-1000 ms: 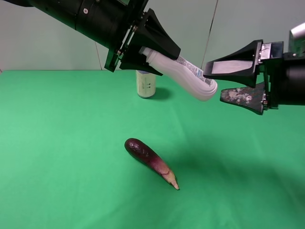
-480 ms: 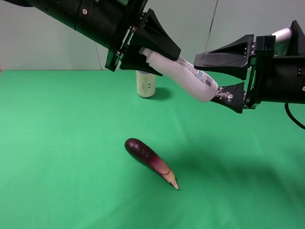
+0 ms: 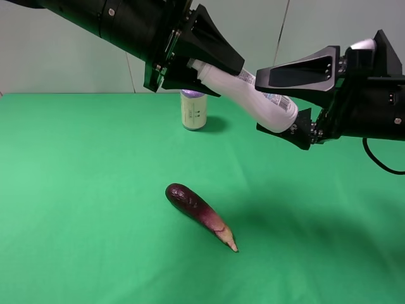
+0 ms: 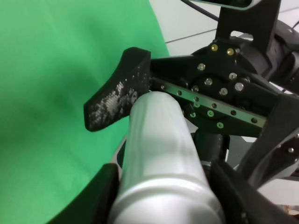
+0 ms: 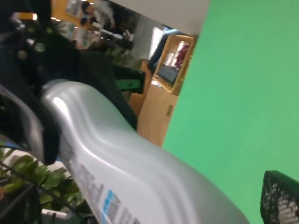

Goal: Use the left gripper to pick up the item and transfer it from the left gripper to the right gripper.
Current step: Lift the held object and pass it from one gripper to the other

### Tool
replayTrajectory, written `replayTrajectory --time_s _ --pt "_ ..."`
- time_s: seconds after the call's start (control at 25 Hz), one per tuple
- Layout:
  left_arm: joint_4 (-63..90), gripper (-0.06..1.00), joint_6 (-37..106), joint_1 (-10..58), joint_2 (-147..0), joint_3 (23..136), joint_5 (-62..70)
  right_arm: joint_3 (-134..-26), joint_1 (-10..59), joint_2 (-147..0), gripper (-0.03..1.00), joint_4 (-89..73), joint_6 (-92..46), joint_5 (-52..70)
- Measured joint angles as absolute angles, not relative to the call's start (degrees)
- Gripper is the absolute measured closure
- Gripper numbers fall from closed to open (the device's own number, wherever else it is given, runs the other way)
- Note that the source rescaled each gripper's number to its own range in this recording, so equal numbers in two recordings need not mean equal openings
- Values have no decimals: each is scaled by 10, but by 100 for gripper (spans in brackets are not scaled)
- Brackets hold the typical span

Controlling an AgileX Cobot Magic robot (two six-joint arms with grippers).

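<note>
Bottle, slim and white, clamped in left end effector, right end effector wide

The cap end of the slim white plastic bottle is hidden inside the all-black left gripper, and its label print is too small to read. Behind that gripper, the top of the cream cylindrical can is partly covered.

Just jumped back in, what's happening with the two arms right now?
The left gripper is shut on the white bottle and holds it tilted in the air above the green table. The right gripper is open, with one finger above and one below the bottle's free end, and has not closed on it yet. So the handover is set up but not done. The eggplant and the can sit on the table, untouched.
</note>
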State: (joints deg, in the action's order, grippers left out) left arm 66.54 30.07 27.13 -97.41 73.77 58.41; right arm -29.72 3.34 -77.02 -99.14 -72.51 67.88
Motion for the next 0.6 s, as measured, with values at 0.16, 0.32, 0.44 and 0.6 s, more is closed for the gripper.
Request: replayTrajectory --time_s 0.16,0.32,0.44,0.6 --pt "668 94 302 271 -974 738 584 -297 33 -771 -3 -994 -734 684" --pt "681 94 312 271 -974 738 584 -297 33 -772 -3 -994 -740 684" --pt "691 94 321 271 -974 738 584 -297 33 -772 -3 -994 -740 684" --pt "693 94 324 271 -974 738 591 -297 33 -772 -2 -994 -745 685"
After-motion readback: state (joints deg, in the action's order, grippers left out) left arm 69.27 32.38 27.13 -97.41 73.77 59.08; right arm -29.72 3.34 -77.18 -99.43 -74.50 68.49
